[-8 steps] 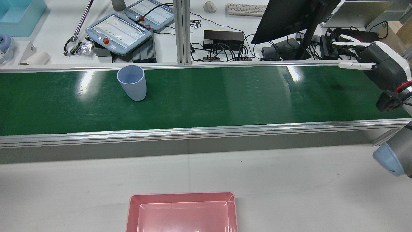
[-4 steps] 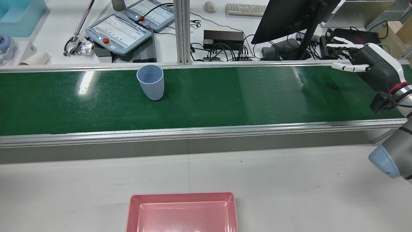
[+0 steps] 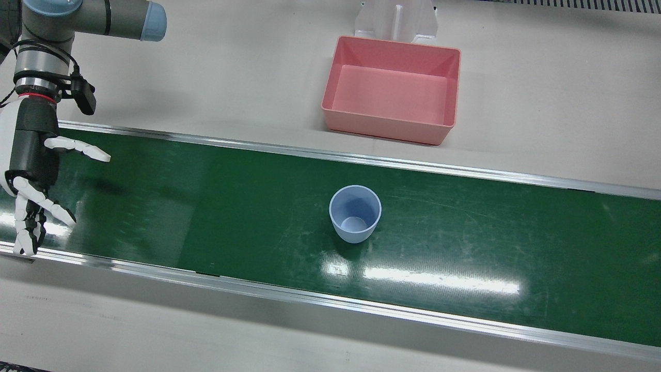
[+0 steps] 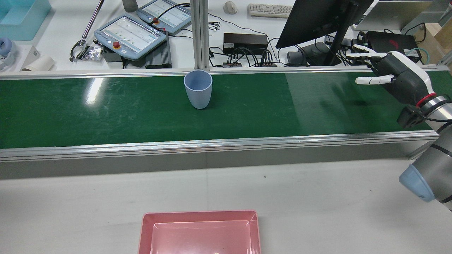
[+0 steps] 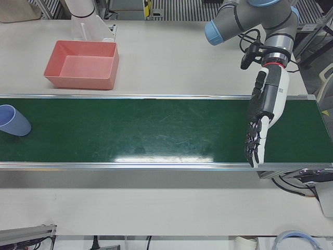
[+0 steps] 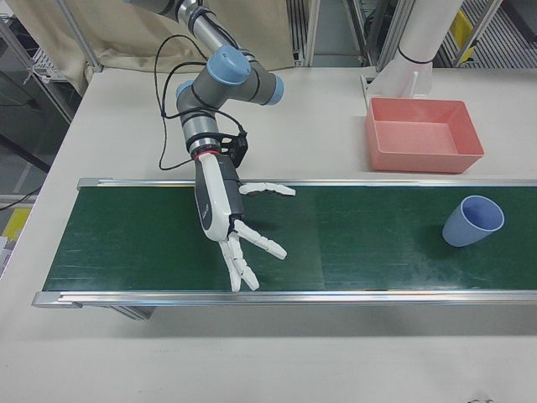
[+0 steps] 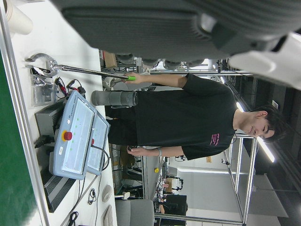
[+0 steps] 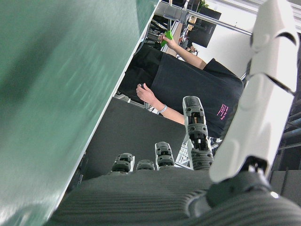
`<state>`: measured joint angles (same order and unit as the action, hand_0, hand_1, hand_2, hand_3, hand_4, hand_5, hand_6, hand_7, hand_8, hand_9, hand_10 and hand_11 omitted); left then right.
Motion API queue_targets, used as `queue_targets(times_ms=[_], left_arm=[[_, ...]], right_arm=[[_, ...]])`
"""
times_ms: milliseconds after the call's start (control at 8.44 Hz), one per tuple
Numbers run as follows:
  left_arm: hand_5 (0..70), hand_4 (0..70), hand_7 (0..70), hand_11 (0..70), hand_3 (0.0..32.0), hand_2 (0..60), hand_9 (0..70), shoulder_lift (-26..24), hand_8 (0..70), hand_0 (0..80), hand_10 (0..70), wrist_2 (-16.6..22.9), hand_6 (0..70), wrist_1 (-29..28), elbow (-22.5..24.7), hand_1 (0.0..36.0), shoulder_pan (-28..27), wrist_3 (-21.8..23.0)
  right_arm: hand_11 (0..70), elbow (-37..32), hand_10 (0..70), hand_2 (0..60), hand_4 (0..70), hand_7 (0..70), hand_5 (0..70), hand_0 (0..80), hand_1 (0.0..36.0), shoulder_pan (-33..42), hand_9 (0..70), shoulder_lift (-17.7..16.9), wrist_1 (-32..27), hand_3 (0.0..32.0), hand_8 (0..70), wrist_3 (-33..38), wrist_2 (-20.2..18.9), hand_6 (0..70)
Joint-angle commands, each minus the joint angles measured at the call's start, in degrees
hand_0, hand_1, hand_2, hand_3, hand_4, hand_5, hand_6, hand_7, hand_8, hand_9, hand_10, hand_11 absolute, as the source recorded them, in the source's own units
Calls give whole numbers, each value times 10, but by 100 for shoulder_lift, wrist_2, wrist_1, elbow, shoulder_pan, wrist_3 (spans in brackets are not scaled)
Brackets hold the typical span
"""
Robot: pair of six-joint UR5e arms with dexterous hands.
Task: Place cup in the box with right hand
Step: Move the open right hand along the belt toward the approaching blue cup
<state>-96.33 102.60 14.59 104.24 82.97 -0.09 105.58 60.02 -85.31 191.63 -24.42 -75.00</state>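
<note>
Front view: I see the cup [image 3: 355, 213] upright mid-belt [image 3: 206, 217], my right hand [image 3: 32, 175] far off, fingers spread, empty. Rear view: box [image 4: 200, 233] on the table, well apart from the cup. Left-front view: left hand [image 5: 264, 114] over the belt, fingers straight, holding nothing.
</note>
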Motion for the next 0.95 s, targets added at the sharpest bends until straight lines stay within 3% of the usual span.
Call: queue_targets(times_ms=[0,118,237,474,711,829], left_arm=[[0,0,0,0,0,0,0,0,0,0,0,-3,0,0,0,0,0,0],[0,0,0,0,0,0,0,0,0,0,0,6,0,0,-9,0,0,0],[0,0,0,0,0,0,0,0,0,0,0,-3,0,0,-9,0,0,0],[0,0,0,0,0,0,0,0,0,0,0,6,0,-9,-9,0,0,0],[0,0,0,0,0,0,0,0,0,0,0,6,0,0,-9,0,0,0],[0,0,0,0,0,0,0,0,0,0,0,6,0,-9,-9,0,0,0]], right_arm=[[72,7,37,204,150,145,48,490,172,-192,25,-12,6,0,0,-36,3,40],[71,7,37,131,172,146,48,497,154,-245,25,-12,6,0,0,-63,3,40],[72,7,38,204,145,144,48,489,172,-263,26,-21,6,0,0,-63,20,40],[71,7,37,96,179,145,48,500,145,-324,29,-21,6,0,0,-63,47,40],[70,7,36,168,154,144,48,493,162,-403,31,-21,6,0,0,-63,47,40],[69,7,36,95,178,143,48,500,145,-430,31,-21,6,0,0,-63,125,40]])
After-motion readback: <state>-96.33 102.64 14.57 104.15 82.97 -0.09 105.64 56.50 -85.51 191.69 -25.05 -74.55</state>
